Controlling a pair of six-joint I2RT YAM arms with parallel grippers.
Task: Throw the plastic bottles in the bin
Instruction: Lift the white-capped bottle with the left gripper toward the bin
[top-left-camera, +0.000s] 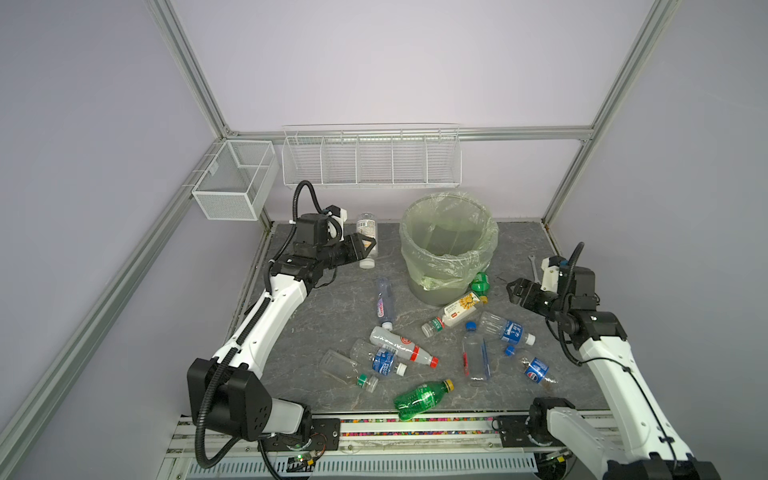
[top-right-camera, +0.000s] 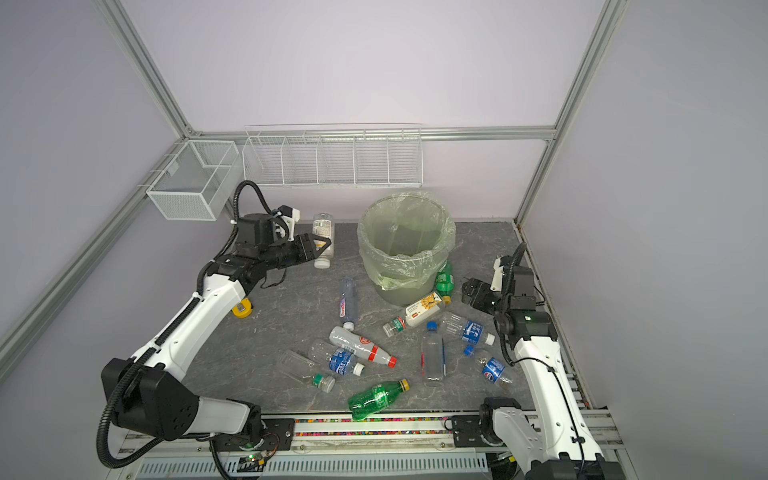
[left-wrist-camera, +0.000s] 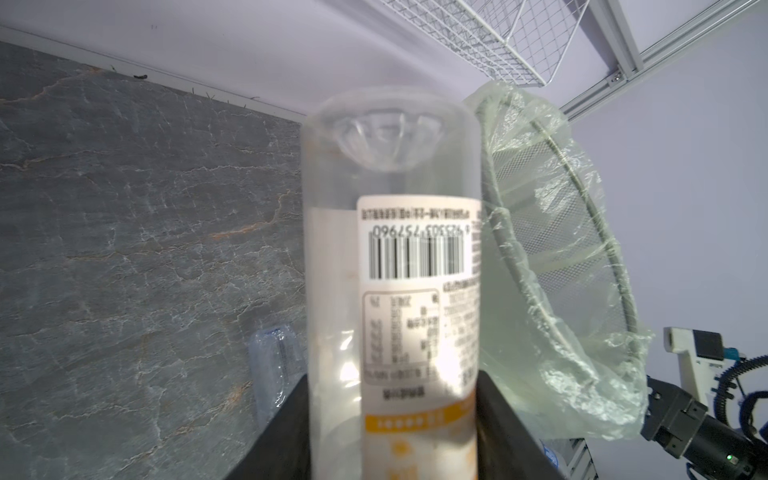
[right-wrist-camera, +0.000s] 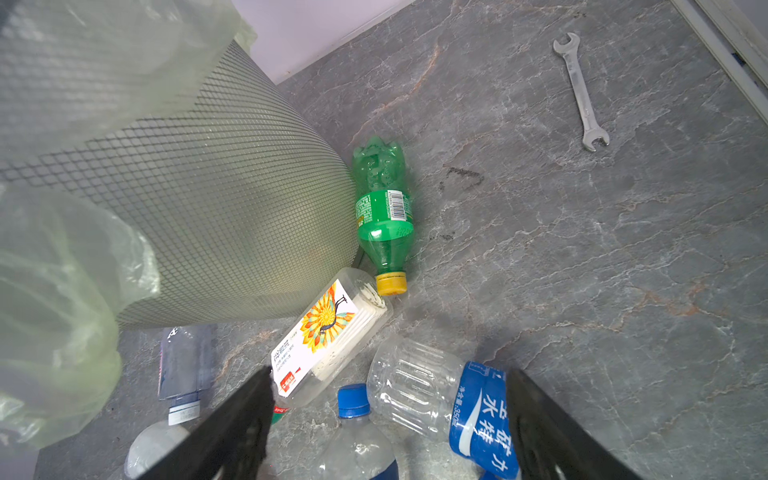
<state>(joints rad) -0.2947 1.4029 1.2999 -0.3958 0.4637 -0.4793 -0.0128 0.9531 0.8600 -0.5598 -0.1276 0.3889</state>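
left claw (top-left-camera: 367, 246) clamps white-capped bottle (top-left-camera: 365, 226), long axis up-down in a top view, cap toward frame bottom; upright bin (top-left-camera: 436, 291) shows green liner (top-left-camera: 451, 266) inside; right claw (top-left-camera: 513, 293) wide.

My worktop (top-left-camera: 324, 307): bin (top-left-camera: 432, 293) at the back, bottles (top-left-camera: 403, 345) strewn before it.
I see one bottle (top-left-camera: 367, 226) left of the bin, another bottle (top-left-camera: 480, 284) just beside its right, and a wrench (top-left-camera: 533, 269) lying far right.

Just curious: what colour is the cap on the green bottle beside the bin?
Yellow. The cap shows best in the right wrist view.
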